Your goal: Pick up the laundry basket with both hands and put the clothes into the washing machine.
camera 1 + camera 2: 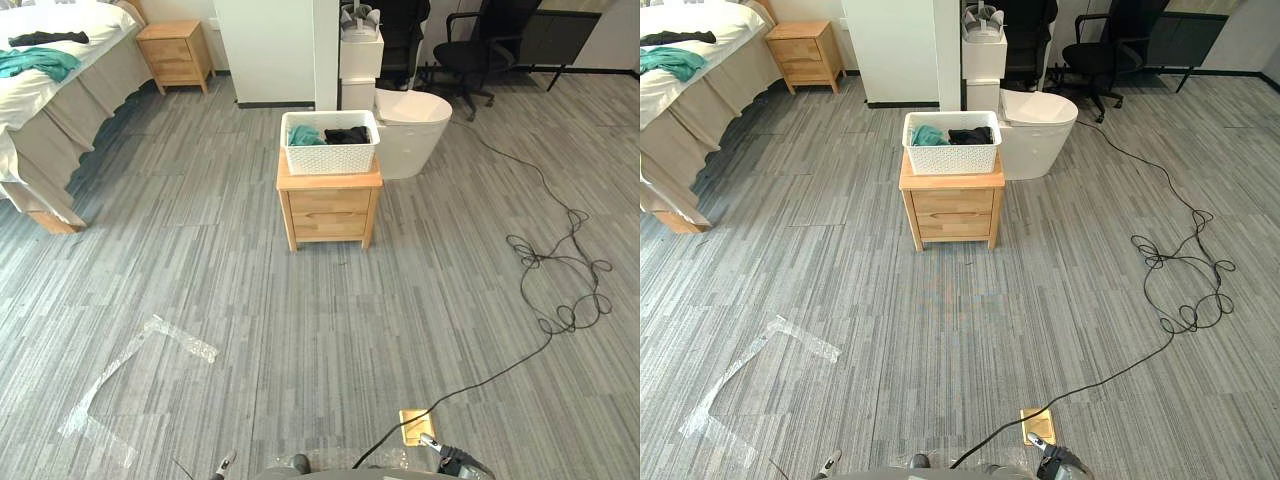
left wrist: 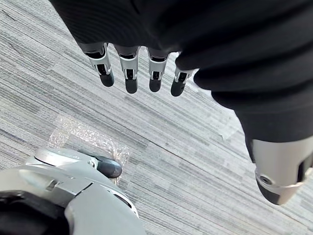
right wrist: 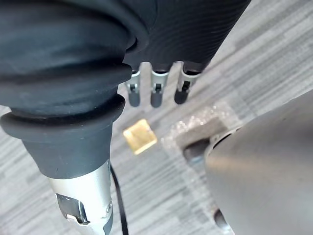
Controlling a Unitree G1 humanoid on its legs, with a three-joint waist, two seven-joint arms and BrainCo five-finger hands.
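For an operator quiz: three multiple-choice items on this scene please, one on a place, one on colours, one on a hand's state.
1. The laundry basket stands: A on a shelf; B on the wooden nightstand; C in a cupboard.
2. The clothes in it are: A red and white; B yellow and grey; C teal and black.
3. The left hand is: A shut on a handle; B pinching cloth; C open, empty.
1 B: it sits on the nightstand's top. 2 C: both colours show over its rim. 3 C: its fingers hang straight, holding nothing.
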